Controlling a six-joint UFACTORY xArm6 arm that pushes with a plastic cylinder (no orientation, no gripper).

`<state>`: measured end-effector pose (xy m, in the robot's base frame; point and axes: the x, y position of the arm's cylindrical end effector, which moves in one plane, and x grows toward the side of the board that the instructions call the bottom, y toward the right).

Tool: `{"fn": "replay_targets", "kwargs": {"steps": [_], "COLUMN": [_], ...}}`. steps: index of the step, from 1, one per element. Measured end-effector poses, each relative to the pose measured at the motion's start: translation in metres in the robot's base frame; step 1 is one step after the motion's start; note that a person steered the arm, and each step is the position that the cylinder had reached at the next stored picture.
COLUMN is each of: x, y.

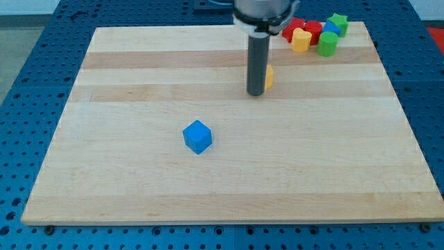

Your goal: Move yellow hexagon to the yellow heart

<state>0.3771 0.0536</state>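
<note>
My tip stands on the wooden board a little toward the view's top right of its centre; it is a plain rod with nothing to open or close, and it holds nothing. The yellow hexagon sits just at the tip's right side, mostly hidden behind the rod, so whether they touch cannot be told. The yellow heart lies near the board's top right corner, well apart from the hexagon, in a tight cluster with red blocks, a green cylinder, a blue block and a green star. A blue cube rests alone, left of the board's centre and toward the bottom edge.
</note>
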Motion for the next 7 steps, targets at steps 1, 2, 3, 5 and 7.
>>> {"fn": "replay_targets", "kwargs": {"steps": [1,2,3,5,7], "x": [-0.022,-0.03,-0.042,-0.065,-0.066], "y": [0.018,0.008,0.004,0.026,0.06]}}
